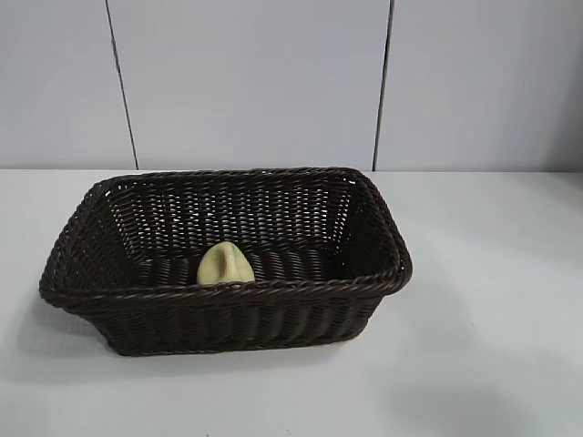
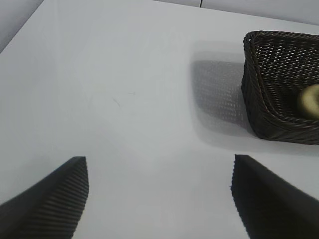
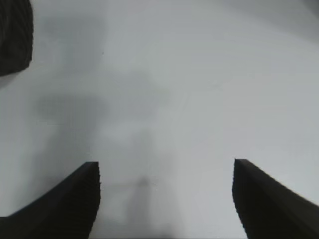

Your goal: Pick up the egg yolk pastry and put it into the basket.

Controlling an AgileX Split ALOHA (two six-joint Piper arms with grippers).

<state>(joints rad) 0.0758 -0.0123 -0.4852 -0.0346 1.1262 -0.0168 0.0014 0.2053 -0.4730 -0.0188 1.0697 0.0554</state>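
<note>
The pale yellow egg yolk pastry lies on the floor of the dark brown wicker basket, close to its front wall. In the left wrist view the basket shows off to one side with the pastry inside it. My left gripper is open over bare table, well away from the basket, nothing between its fingers. My right gripper is also open and empty above the table, with only a corner of the basket in its view. Neither arm shows in the exterior view.
The basket stands a little left of the middle of a white table. A pale panelled wall rises behind the table's far edge.
</note>
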